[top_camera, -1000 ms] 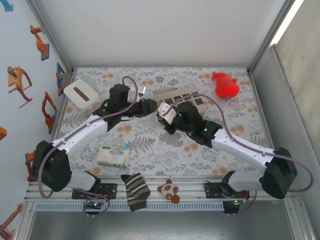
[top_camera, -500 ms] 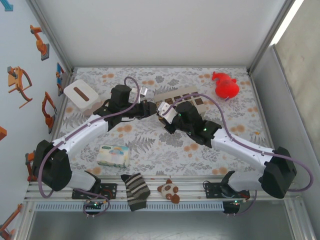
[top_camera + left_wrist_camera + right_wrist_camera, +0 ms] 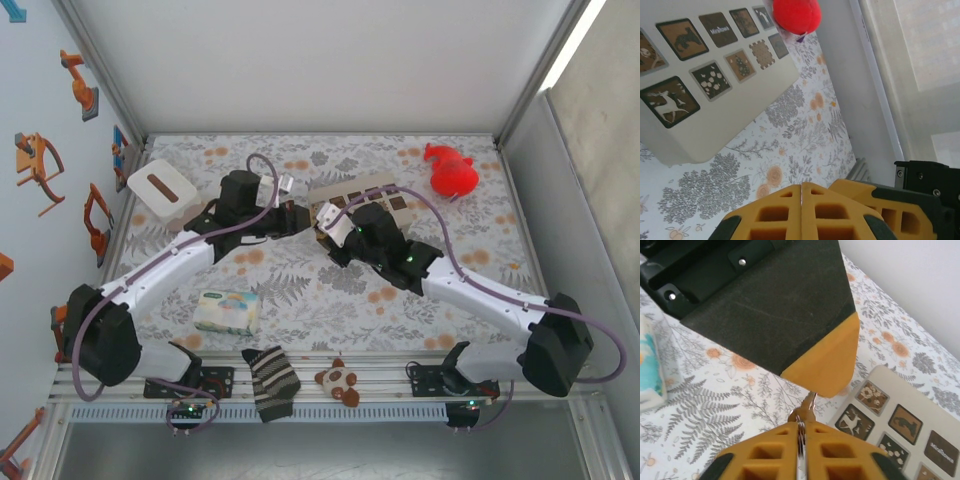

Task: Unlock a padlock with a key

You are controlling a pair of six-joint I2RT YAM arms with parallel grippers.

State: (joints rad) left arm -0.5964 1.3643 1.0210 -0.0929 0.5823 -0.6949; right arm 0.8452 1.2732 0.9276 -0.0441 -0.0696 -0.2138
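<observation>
The right end effector [image 3: 800, 427], jaws almost closed, pinches a thin metal piece [image 3: 805, 407], probably the key. Its far end meets the tip of the left end effector [image 3: 801, 189], which is pressed fully shut. They meet over mid-counter [image 3: 300, 290], at 8 o'clock of the patterned box [image 3: 352, 187]. The padlock is hidden, presumably between them. I judge the unlocking is not yet done.

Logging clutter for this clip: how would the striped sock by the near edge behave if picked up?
The striped sock lies flat and creased, so it would probably droop limply. Knit fabric likely means light and grippy, unlikely to roll.
</observation>
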